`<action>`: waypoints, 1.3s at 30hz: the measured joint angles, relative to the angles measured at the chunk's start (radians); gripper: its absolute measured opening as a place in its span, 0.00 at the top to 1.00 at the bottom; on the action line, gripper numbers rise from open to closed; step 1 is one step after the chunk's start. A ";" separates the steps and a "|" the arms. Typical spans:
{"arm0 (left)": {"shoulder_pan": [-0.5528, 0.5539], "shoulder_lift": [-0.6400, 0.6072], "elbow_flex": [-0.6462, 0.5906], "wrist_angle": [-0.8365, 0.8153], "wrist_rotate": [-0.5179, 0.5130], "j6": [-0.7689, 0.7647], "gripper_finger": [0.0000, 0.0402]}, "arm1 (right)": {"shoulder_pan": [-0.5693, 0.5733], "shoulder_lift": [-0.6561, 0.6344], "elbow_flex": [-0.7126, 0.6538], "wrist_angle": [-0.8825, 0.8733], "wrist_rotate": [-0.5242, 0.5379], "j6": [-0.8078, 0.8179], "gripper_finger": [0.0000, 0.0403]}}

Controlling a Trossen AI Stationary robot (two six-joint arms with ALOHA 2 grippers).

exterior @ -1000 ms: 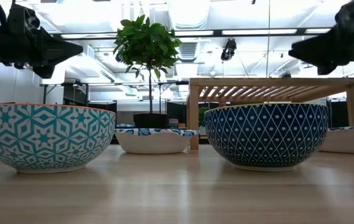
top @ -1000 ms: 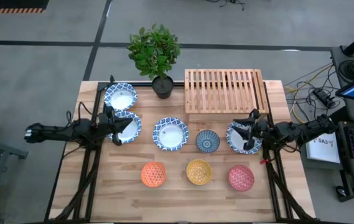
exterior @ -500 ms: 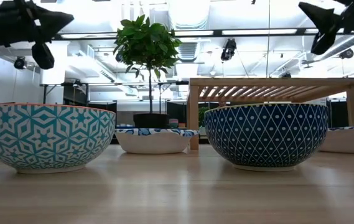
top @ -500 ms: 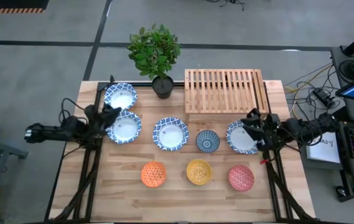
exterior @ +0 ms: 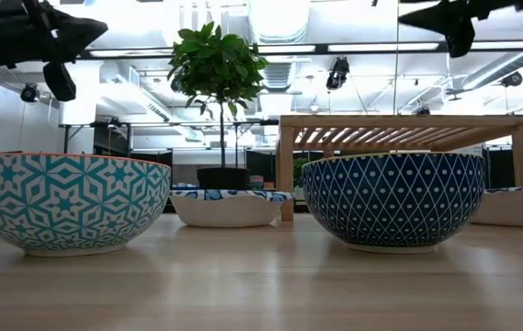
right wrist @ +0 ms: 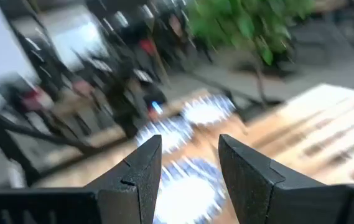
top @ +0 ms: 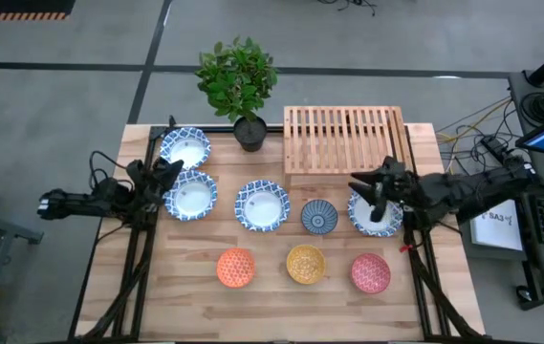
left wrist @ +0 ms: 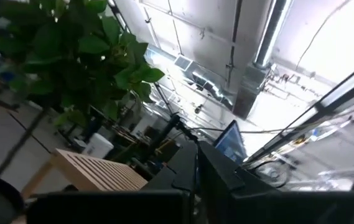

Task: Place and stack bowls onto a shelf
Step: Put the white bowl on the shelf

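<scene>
- Eight bowls sit on the table; the shelf (top: 346, 139) has none.
- The right gripper (top: 371, 195) hangs open and empty over a blue-and-white bowl (top: 375, 214).
- Next, I think, it dips and pinches the rim.
- The left gripper (top: 169, 172): shut and empty.

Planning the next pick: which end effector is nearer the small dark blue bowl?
Right. The right end effector hovers over the neighbouring wide bowl beside the small dark blue bowl; the left end effector is across the table.

A potted plant (top: 238, 81) stands on the wooden table (top: 272, 301).
</scene>
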 joint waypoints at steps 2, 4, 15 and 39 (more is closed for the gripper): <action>0.000 0.000 0.000 0.008 -0.006 0.048 1.00 | 0.000 0.053 0.084 -0.142 0.001 0.048 0.63; 0.000 0.000 0.000 0.025 -0.006 0.092 1.00 | 0.000 0.102 0.162 -0.272 -0.001 0.099 0.63; 0.000 -0.002 0.000 0.136 -0.015 0.343 1.00 | 0.000 0.365 0.440 -0.942 -0.308 0.673 0.63; 0.000 -0.004 -0.001 0.186 -0.071 0.574 1.00 | 0.000 0.880 0.461 -1.221 -0.522 0.585 0.63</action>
